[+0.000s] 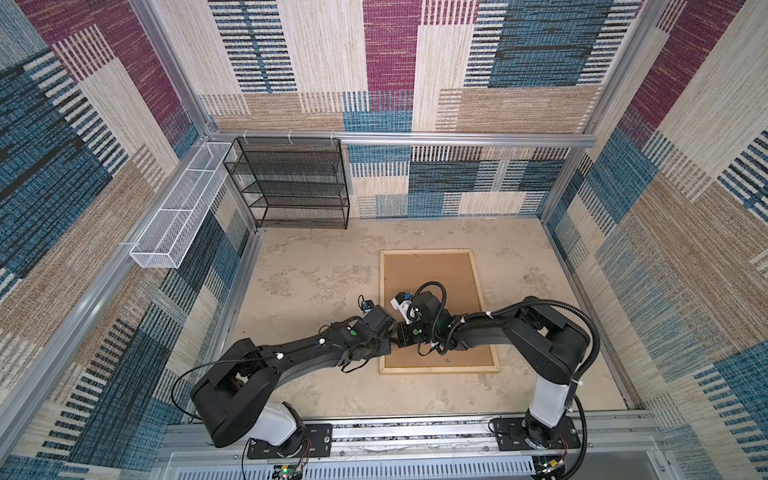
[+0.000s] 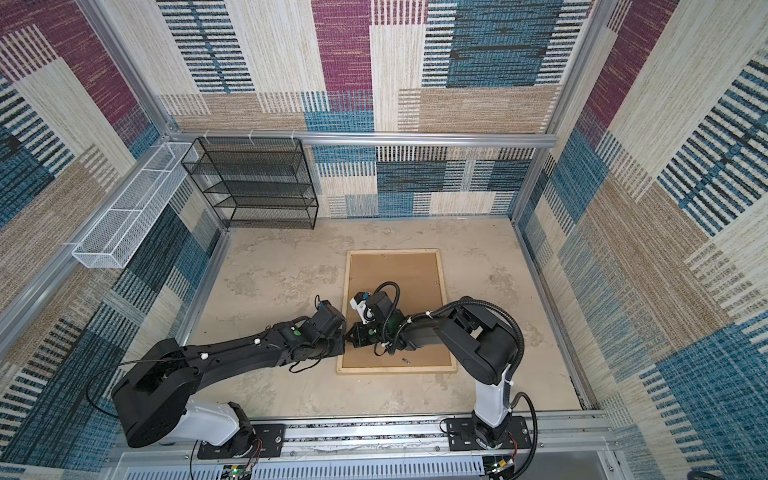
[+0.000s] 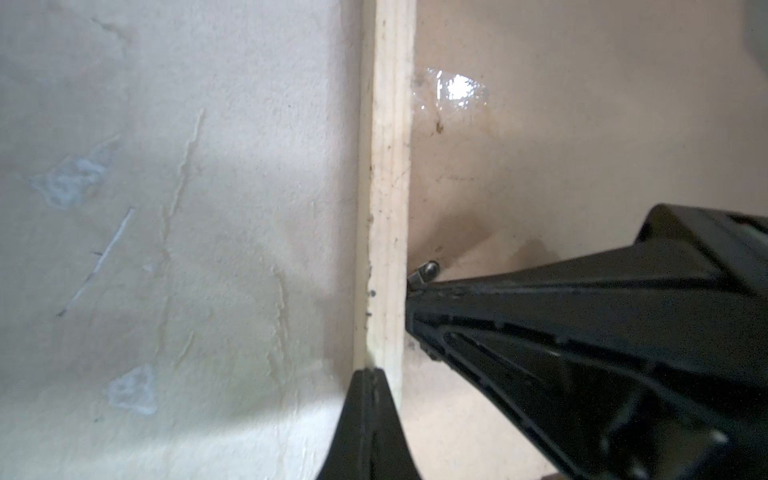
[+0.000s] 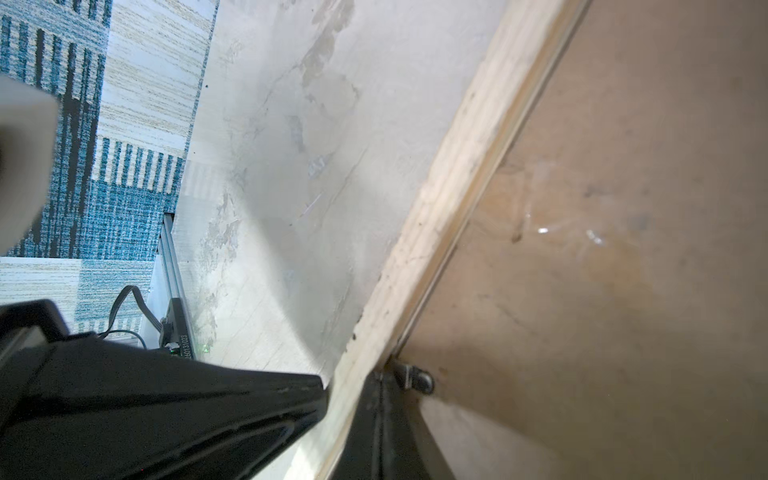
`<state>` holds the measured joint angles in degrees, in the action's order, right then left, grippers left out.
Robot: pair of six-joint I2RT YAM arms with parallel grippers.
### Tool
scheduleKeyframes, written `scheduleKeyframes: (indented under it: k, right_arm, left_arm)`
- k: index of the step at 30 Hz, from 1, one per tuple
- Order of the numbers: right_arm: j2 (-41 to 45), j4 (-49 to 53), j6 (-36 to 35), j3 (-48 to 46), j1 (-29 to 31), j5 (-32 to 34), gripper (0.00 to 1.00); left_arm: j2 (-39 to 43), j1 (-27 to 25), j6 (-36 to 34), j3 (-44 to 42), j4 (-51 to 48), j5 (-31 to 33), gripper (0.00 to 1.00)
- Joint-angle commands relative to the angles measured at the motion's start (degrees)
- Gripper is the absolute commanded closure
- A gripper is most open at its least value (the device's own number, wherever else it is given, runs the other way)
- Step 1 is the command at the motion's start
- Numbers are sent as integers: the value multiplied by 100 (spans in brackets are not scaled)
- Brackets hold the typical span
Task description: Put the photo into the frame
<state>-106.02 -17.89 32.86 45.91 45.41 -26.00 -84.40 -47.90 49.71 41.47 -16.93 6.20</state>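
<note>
Three patchwork walls (image 1: 390,62); frame (image 1: 457,369) on tabletop (image 1: 316,266).

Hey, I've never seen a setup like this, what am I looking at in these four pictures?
Two robot arms work over a table. Two pictures look down from overhead; the two close-ups come from cameras on the arms' wrists. On the table lies a pale wooden frame, back up, with a brown backing board in it. The left gripper and right gripper are both shut, holding nothing, tips meeting at the frame's side strip, by a small metal tab.
</note>
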Motion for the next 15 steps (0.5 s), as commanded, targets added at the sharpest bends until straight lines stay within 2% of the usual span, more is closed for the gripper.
scheduleKeyframes:
  k: [1, 6, 15]
  right_arm:
    - [165, 322, -137, -199, 19, 491, 100]
    - [573, 399, -259, -465, 21, 425, 100]
    - [702, 338, -193, -682, 29, 394, 100]
  left_arm:
    - [-94, -35, -52, -39, -524, -495, 96]
    - [-41, -35, -152, 88, -608, -302, 81]
    - [-45, -35, -239, 172, -515, -325, 79]
